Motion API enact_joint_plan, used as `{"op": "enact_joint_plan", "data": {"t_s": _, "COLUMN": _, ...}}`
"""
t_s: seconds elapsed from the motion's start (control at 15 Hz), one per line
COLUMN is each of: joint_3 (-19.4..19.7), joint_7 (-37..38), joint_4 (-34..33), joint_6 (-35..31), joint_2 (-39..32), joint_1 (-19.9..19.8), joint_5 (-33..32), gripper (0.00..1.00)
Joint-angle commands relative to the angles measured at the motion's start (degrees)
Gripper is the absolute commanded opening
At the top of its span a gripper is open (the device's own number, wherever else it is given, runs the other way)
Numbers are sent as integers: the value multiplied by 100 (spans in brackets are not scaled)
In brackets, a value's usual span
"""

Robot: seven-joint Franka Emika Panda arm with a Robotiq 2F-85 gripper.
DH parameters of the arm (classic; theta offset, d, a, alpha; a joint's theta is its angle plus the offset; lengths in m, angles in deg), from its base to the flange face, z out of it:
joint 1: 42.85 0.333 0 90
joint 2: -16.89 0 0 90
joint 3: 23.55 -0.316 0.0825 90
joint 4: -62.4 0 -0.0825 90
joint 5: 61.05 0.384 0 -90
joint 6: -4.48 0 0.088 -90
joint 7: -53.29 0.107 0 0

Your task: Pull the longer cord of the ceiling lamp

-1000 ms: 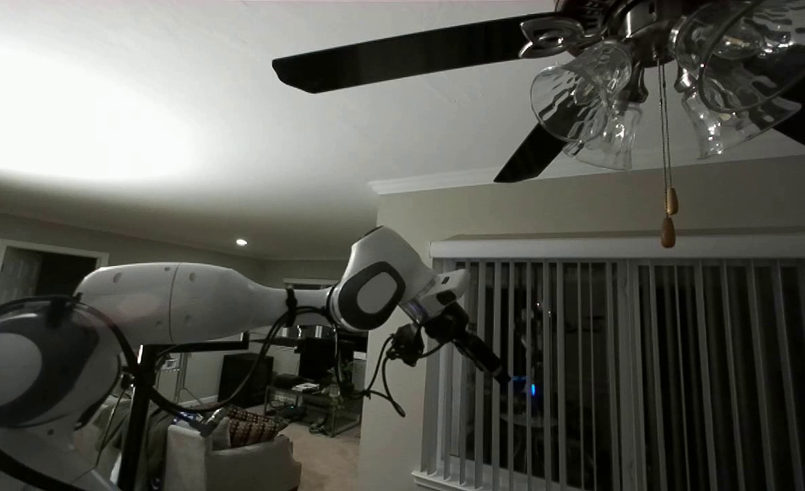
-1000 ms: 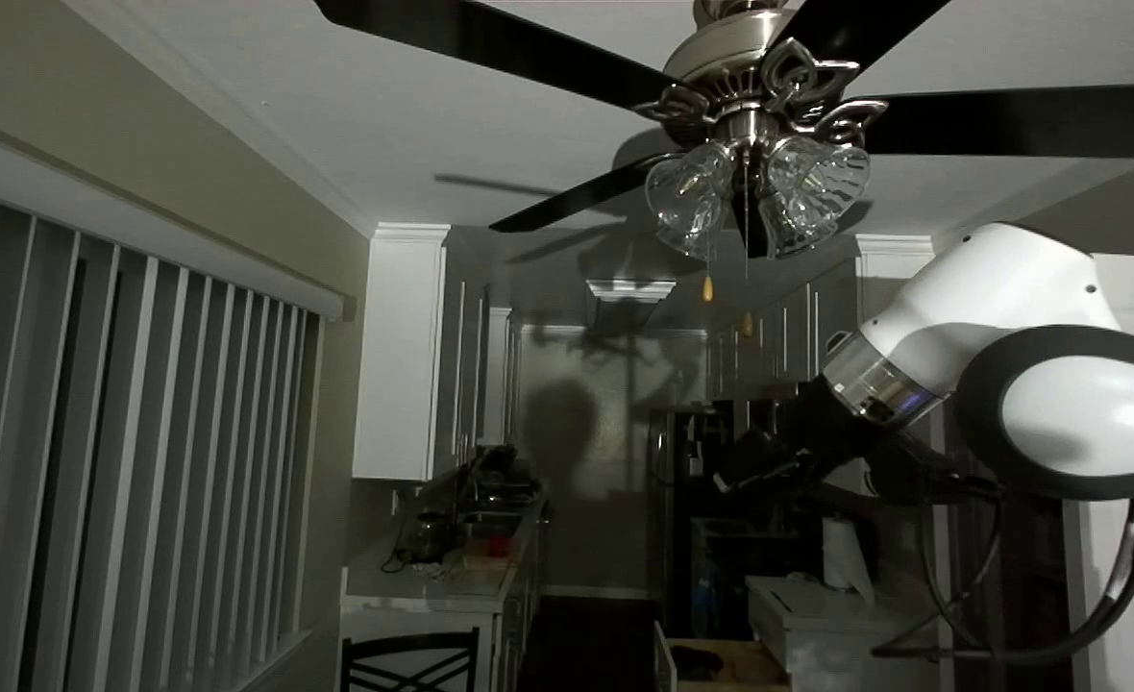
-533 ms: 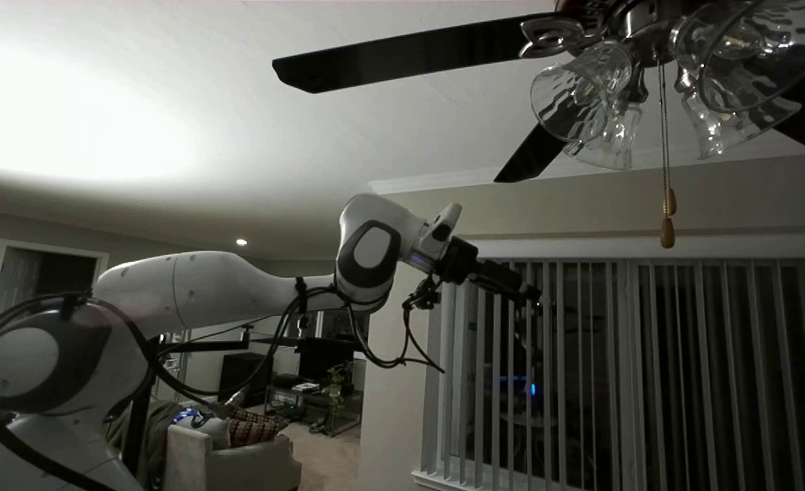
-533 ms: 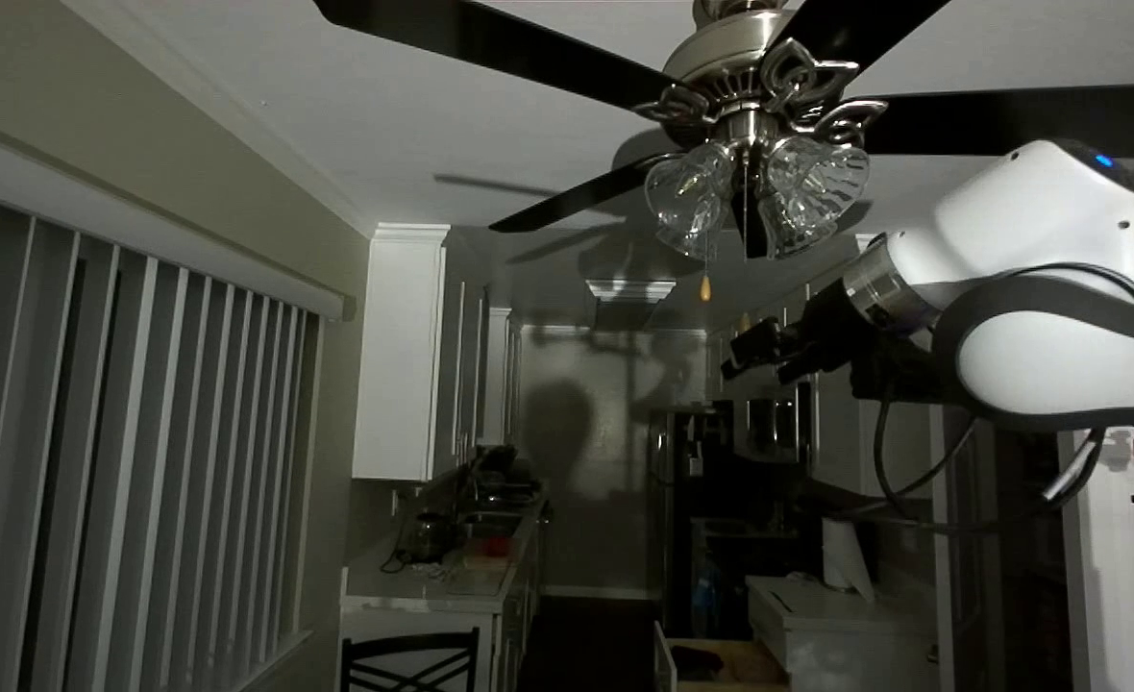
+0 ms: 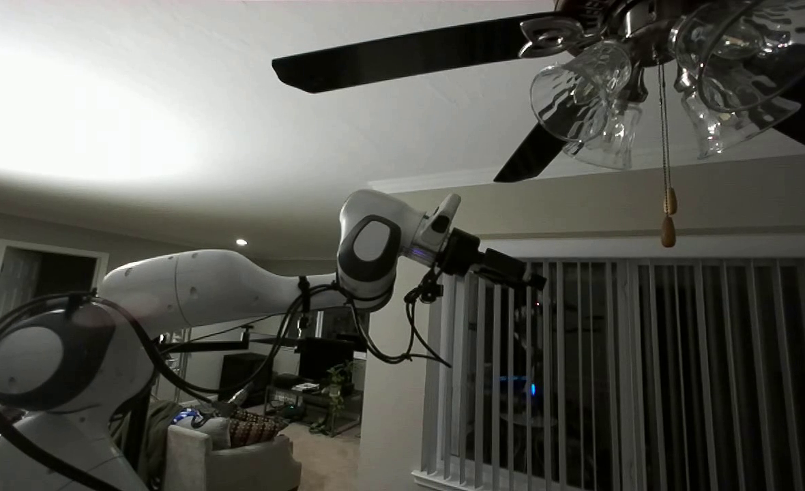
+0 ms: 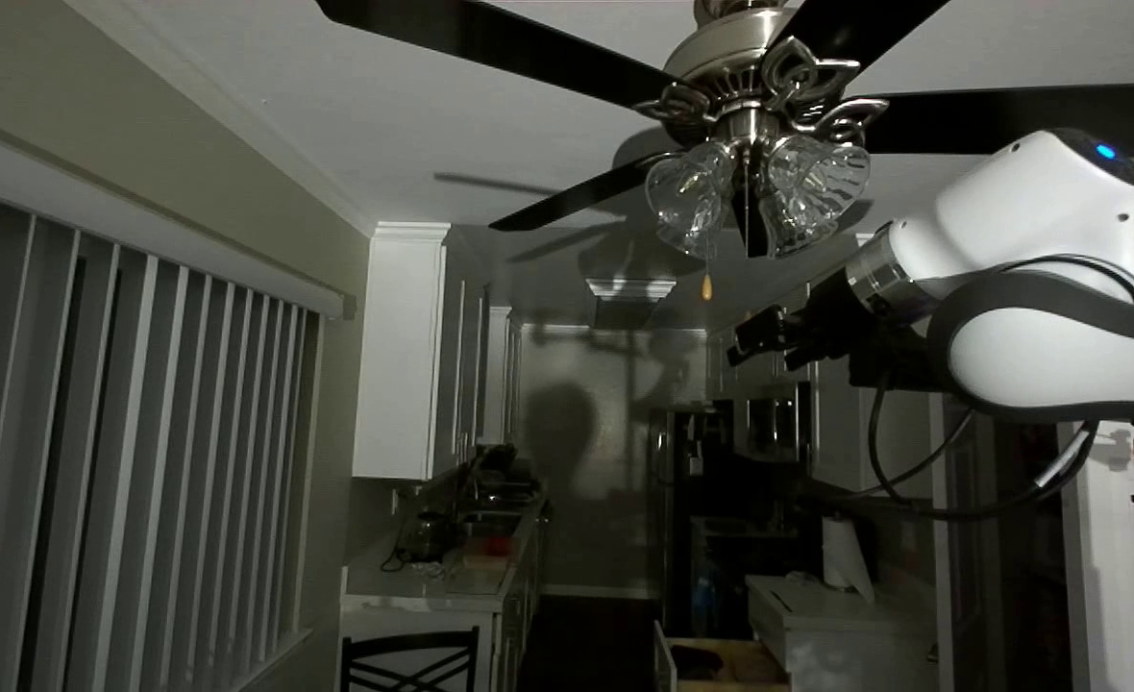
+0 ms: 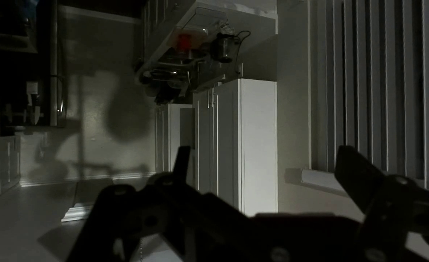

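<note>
The ceiling lamp (image 5: 655, 27) has dark blades and clear glass bell shades; it also shows in an exterior view (image 6: 750, 125). Its longer cord (image 5: 668, 232) hangs straight and ends in the lower tan pendant. In an exterior view, the longer cord (image 6: 747, 211) runs down to a pendant mostly hidden by my gripper. The shorter cord's pendant (image 6: 706, 287) hangs higher. My gripper (image 5: 539, 281) is left of and below the pendants, apart from them. In the wrist view, the gripper (image 7: 264, 147) has its fingers wide apart with nothing between. A beaded cord (image 7: 141, 249) shows low there; I cannot tell which.
A long fan blade (image 5: 409, 54) spans the space above the arm. Window blinds (image 5: 580, 368) stand behind the gripper. White cabinets (image 6: 399, 356) and a counter (image 6: 423, 586) are farther back. Cables (image 5: 402, 354) loop below the wrist.
My gripper has risen and tilted up from pointing steeply down, nearing pendant height. Most of this came in the first half second. The pendants sway very slightly. The fingers now overlap the longer cord's pendant in an exterior view.
</note>
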Motion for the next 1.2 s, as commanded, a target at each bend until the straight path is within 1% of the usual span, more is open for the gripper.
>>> {"op": "enact_joint_plan", "data": {"t_s": 0.0, "joint_3": 28, "joint_7": 53, "joint_4": -25, "joint_6": 46, "joint_2": -22, "joint_1": 57, "joint_5": -77, "gripper": 100}}
{"op": "enact_joint_plan", "data": {"t_s": 0.07, "joint_3": 27, "joint_7": 54, "joint_4": -24, "joint_6": 76, "joint_2": -13, "joint_1": 58, "joint_5": -78, "gripper": 100}}
{"op": "enact_joint_plan", "data": {"t_s": 0.13, "joint_3": -6, "joint_7": 142, "joint_4": -65, "joint_6": 78, "joint_2": -22, "joint_1": -79, "joint_5": -138, "gripper": 100}}
{"op": "enact_joint_plan", "data": {"t_s": 0.4, "joint_3": -263, "joint_7": 798, "joint_4": -634, "joint_6": -322, "joint_2": -413, "joint_1": -1105, "joint_5": -600, "gripper": 100}}
{"op": "enact_joint_plan", "data": {"t_s": 0.6, "joint_3": -525, "joint_7": 1070, "joint_4": -970, "joint_6": -364, "joint_2": -757, "joint_1": -1695, "joint_5": -1010, "gripper": 100}}
{"op": "enact_joint_plan", "data": {"t_s": 0.8, "joint_3": -816, "joint_7": 1359, "joint_4": -1260, "joint_6": -267, "joint_2": -1076, "joint_1": -2021, "joint_5": -1414, "gripper": 100}}
{"op": "enact_joint_plan", "data": {"t_s": 1.13, "joint_3": -1084, "joint_7": 1936, "joint_4": -1740, "joint_6": -197, "joint_2": -1522, "joint_1": -2301, "joint_5": -2070, "gripper": 100}}
